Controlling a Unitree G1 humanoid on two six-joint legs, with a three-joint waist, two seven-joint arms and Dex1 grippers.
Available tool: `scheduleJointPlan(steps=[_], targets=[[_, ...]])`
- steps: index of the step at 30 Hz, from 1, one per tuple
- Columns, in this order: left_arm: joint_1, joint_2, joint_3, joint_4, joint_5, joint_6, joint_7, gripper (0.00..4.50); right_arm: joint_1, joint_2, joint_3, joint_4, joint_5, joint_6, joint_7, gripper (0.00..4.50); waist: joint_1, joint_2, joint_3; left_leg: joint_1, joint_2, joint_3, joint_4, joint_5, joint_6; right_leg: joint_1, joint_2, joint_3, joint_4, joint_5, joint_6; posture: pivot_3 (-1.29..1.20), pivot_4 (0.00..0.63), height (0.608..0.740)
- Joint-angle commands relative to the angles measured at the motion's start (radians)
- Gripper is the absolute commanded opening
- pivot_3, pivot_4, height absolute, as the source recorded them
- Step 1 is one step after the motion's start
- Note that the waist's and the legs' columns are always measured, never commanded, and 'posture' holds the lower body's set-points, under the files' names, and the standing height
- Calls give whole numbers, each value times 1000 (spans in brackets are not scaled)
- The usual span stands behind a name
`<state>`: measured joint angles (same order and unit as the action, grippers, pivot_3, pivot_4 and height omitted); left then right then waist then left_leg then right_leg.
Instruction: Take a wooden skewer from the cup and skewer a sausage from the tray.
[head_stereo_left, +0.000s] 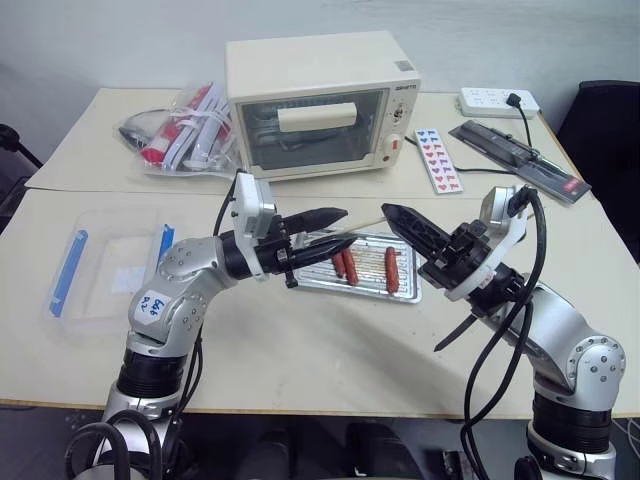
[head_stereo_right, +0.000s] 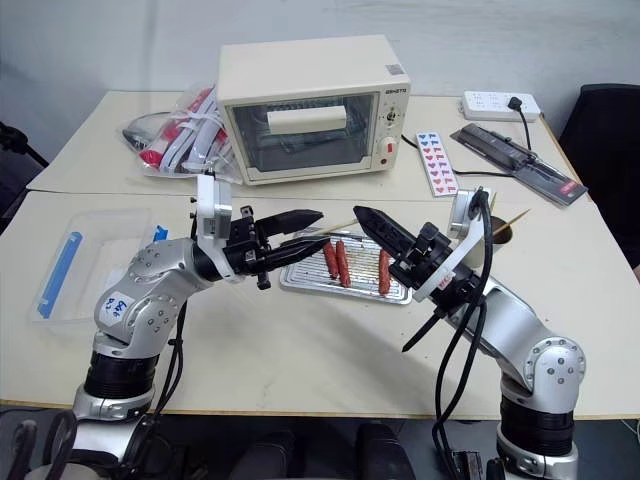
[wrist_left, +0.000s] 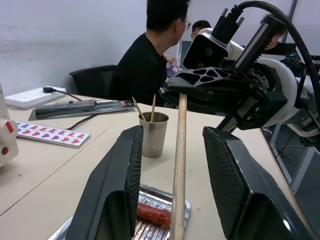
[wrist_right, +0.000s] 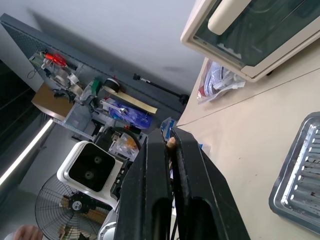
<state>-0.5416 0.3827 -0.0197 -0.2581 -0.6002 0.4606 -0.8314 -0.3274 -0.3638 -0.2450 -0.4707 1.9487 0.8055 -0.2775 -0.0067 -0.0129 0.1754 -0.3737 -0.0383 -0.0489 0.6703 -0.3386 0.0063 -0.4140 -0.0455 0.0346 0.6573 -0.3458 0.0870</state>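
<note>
Skewer (wrist_left: 179, 165) is out of the cup (wrist_left: 152, 133), pinched in the right tool (head_stereo_left: 392, 213) above the tray (head_stereo_left: 404, 293). Left tool (head_stereo_left: 340, 228) sits spread around it, not gripping. Sausage (head_stereo_left: 391, 270) isn't pierced yet. Left wrist view catches the cup behind, with spare sticks.

Pale wooden skewer (wrist_left: 179, 165) held above silvery tray (head_stereo_left: 405, 292), three reddish sausages (head_stereo_left: 391, 270) inside, cup (wrist_left: 153, 134) beyond
</note>
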Motion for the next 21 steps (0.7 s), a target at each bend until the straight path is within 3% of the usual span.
scheduleJointPlan(steps=[1, 7, 21], targets=[[-8, -2, 7, -8, -2, -22, -5, 1637, 0, 5, -11, -50, 23, -15, 1, 0, 1, 0, 0, 0, 0, 0, 0, 0, 0, 0, 0, 0, 0, 0, 0, 0, 150, 740], [9, 18, 14, -5, 3, -25, -24, 373, 1, 8, -9, -55, 23, -20, -4, 0, 3, 0, 0, 0, 0, 0, 0, 0, 0, 0, 0, 0, 0, 0, 0, 0, 150, 740], [14, 33, 23, -1, 3, -33, -30, 373, -12, 17, -22, -45, 23, -20, -7, 0, 2, 0, 0, 0, 0, 0, 0, 0, 0, 0, 0, 0, 0, 0, 0, 0, 150, 740]])
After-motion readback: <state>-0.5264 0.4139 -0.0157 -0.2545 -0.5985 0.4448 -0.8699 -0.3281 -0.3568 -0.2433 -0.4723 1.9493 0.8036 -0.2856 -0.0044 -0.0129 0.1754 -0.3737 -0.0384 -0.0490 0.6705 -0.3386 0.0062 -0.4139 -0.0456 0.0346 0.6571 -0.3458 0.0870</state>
